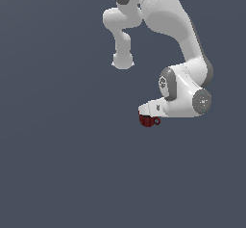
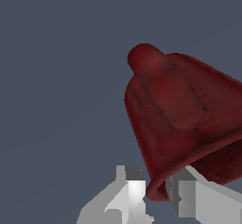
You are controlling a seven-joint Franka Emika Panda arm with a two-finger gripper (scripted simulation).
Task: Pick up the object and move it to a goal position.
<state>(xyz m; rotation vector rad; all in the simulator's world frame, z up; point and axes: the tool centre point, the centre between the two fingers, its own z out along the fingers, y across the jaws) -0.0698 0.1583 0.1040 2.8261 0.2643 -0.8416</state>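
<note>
My gripper [image 2: 156, 192] is closed narrow on the rim of the dark red mug [image 2: 179, 119]; wrist view shows one finger [image 2: 130, 190] on each side of the mug wall, touching it. In the exterior view the mug [image 1: 148, 120] sits right under my hand, just right of scene centre, loop handle pointing to the exterior view's right. My white arm [image 1: 185, 85] bends over it from the far side. Plain grey-blue background all around.

The mug [image 1: 148, 120] sits under the arm's [image 1: 185, 95] tip — handle toward the exterior view's right (rim between the fingers [image 2: 130, 190]).
</note>
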